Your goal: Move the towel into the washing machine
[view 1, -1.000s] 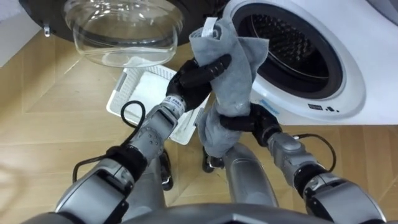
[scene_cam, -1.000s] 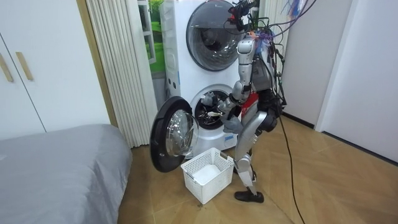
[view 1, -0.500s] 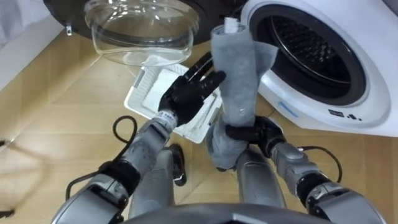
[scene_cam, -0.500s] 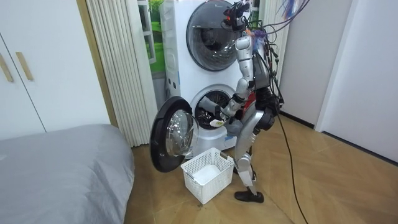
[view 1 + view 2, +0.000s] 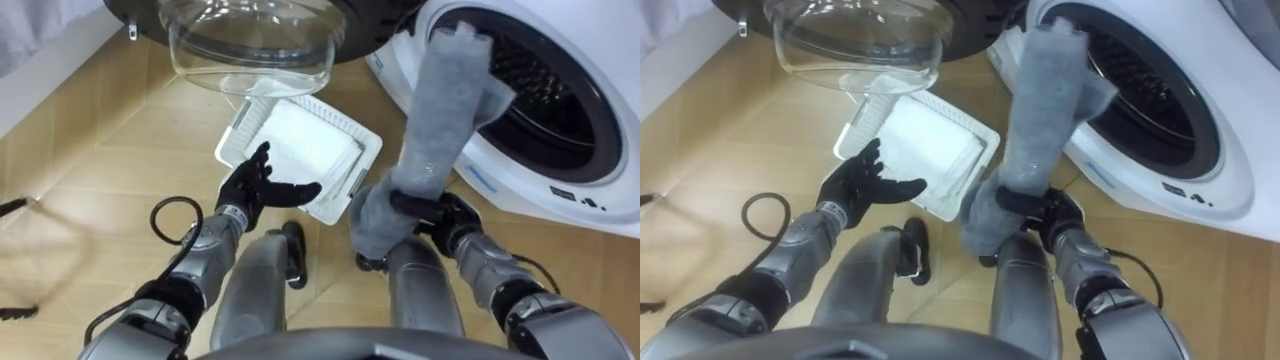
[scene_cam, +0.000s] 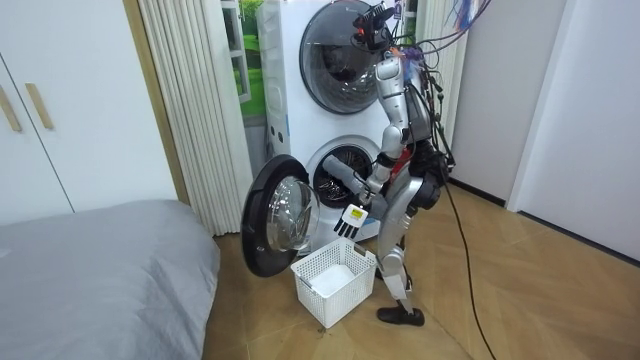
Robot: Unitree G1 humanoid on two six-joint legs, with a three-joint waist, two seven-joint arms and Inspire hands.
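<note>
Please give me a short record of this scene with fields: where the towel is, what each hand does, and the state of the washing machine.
towel: grey, held upright, top end in front of the drum opening
right hand: shut on the towel's lower part
left hand: open, apart from the towel, above the basket
washing machine: door open
basket: white, on the floor near the door

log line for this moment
right hand: shut on towel | left hand: open, near basket | towel: held up before open washing machine
</note>
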